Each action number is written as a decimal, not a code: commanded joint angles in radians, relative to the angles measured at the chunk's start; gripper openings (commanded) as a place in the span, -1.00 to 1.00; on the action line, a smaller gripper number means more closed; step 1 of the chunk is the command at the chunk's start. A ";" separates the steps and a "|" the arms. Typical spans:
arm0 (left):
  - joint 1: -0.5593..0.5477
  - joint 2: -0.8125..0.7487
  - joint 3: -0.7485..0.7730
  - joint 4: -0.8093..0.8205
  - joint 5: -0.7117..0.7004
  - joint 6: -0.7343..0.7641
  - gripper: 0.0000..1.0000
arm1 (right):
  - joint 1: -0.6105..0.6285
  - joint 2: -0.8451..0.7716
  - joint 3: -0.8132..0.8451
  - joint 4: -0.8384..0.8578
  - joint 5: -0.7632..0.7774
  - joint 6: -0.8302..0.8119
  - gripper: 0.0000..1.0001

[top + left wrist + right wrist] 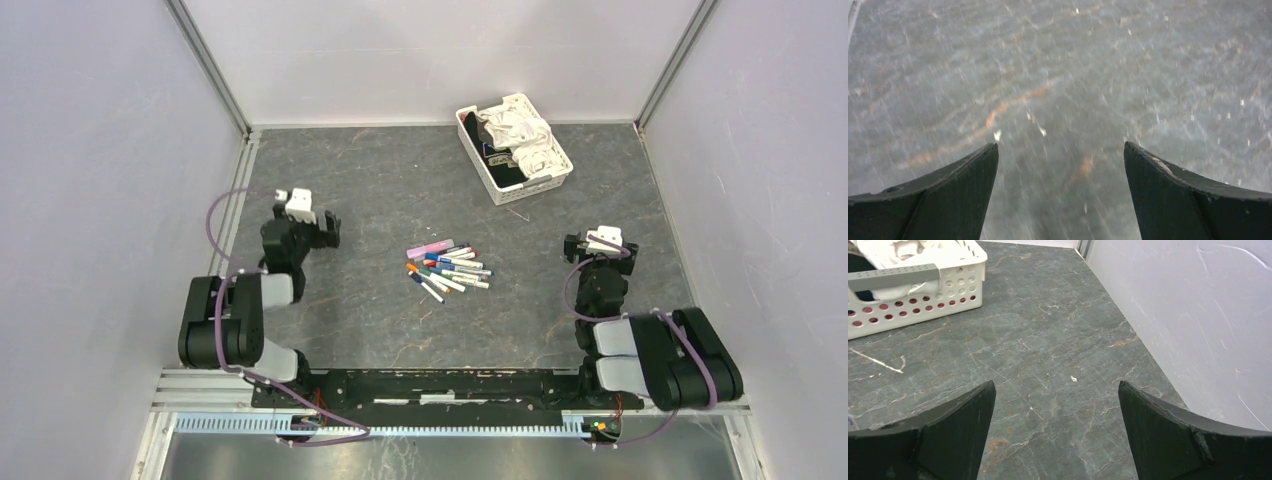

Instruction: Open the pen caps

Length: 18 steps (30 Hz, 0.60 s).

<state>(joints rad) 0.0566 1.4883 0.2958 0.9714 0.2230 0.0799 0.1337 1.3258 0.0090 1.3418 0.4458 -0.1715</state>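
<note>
Since L jaws & R jaws both stand wide apart, empty, w/ the pens (448,268) heaped mid worktop (380,190) btwn the arms, take an outer pen: clamp barrel w/ one, pull its cap (411,267) straight off w/ the other.

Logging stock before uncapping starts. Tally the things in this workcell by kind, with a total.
Slim white-barrelled marker pens, coloured ends: about 10, too small to count exactly
White perforated plastic basket: 1
Black two-finger grippers: 2, left gripper and right gripper, both open
Total: about 13
</note>
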 commanded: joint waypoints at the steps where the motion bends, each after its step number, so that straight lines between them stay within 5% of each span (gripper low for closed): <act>1: 0.017 -0.072 0.264 -0.473 0.044 0.033 1.00 | 0.037 -0.129 -0.017 -0.226 0.029 -0.018 0.96; 6: 0.027 -0.148 0.398 -0.722 0.041 0.068 1.00 | 0.058 -0.305 0.085 -0.507 0.001 0.141 0.96; 12: 0.030 -0.094 0.743 -1.183 0.045 0.045 1.00 | 0.055 -0.448 0.191 -0.741 -0.122 0.490 0.96; 16: 0.031 -0.082 0.871 -1.332 0.079 0.057 1.00 | 0.077 -0.408 0.263 -0.749 -0.495 0.340 0.96; 18: 0.031 -0.095 0.878 -1.358 0.096 0.067 1.00 | 0.147 -0.325 0.363 -0.878 -0.497 0.257 0.96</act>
<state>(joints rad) 0.0830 1.4033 1.1278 -0.1818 0.2638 0.1032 0.2024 0.9092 0.2321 0.6456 0.1680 0.1719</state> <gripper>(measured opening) 0.997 0.982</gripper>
